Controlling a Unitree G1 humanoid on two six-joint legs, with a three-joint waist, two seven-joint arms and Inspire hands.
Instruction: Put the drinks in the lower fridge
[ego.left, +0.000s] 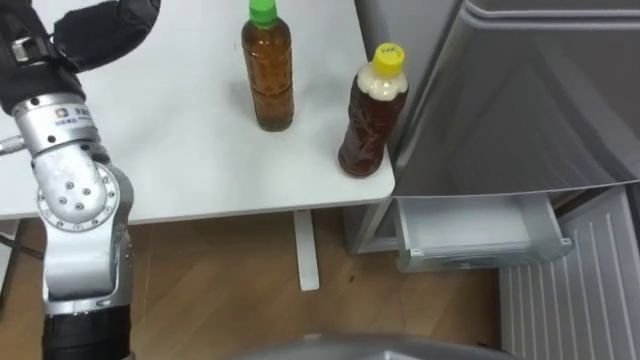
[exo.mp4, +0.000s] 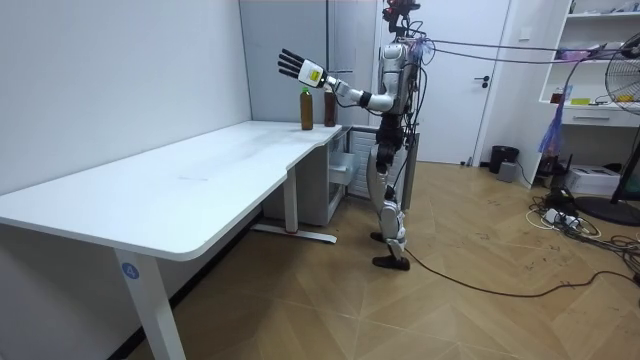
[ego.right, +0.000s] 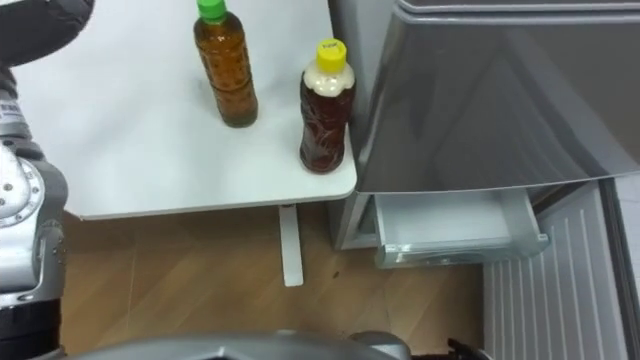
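Position: I stood at the end of the bench (exo.mp4: 200, 180), with the grey fridge (ego.left: 520, 90) just beside its corner on my right. Judged a sensible station, since both the pick-up and the drop-off look reachable with little stepping.

Fridge, lower part: a white drawer (ego.left: 470, 235) stood pulled out below the grey front and looked empty as far as I could see. I took this as the compartment made ready for the drinks.

Drinks: both on the bench, upright, neither in the fridge.
- Yellow-capped bottle (ego.left: 372, 115), dark tea, right at the bench corner nearest the fridge.
- Green-capped bottle (ego.left: 267, 75), lighter brown tea, near it but apart, further in from the edge.

Left hand (exo.mp4: 300, 68): raised above bench height, near the bottles, fingers straight and spread wide, holding nothing. I read this as a pre-grasp pose, with the fingers fanned so that a bottle body could pass between thumb and fingers.

Assessment: task at the start, no bottle lifted. The yellow-capped one seemed the riskier, being so close to the corner that a nudge might tip it over the edge.
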